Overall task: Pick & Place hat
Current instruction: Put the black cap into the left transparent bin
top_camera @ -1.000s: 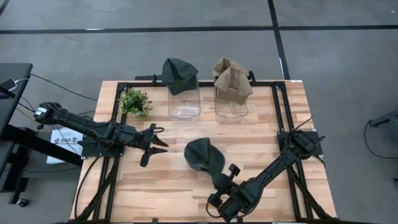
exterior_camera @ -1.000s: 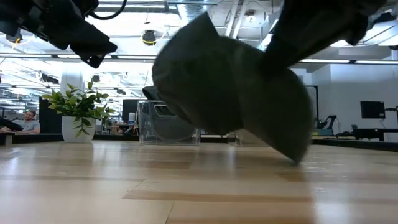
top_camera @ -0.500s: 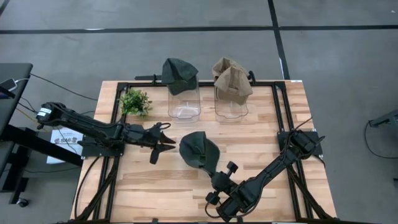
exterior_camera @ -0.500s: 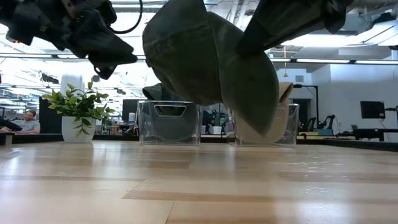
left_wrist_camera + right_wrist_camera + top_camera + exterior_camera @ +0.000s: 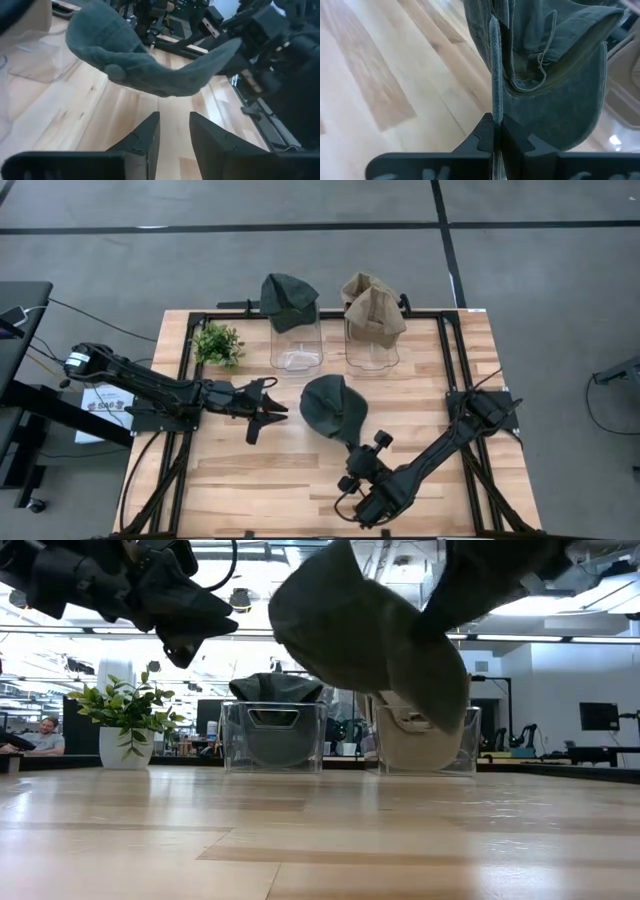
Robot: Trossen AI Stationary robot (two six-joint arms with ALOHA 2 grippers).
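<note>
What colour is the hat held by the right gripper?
Dark green hat, pinched in the right gripper; high view shows it best.

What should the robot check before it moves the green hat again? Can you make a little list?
1. Right gripper pinching the green hat: ok, shut on its edge.
2. Hat lifted off the table: ok, low view shows a gap below.
3. Left gripper out of the way: cannot tell, it waits open beside the hat.
4. Left clear bin free: not ok, a green hat sits on it.
5. Plant away from the hat: ok.
</note>
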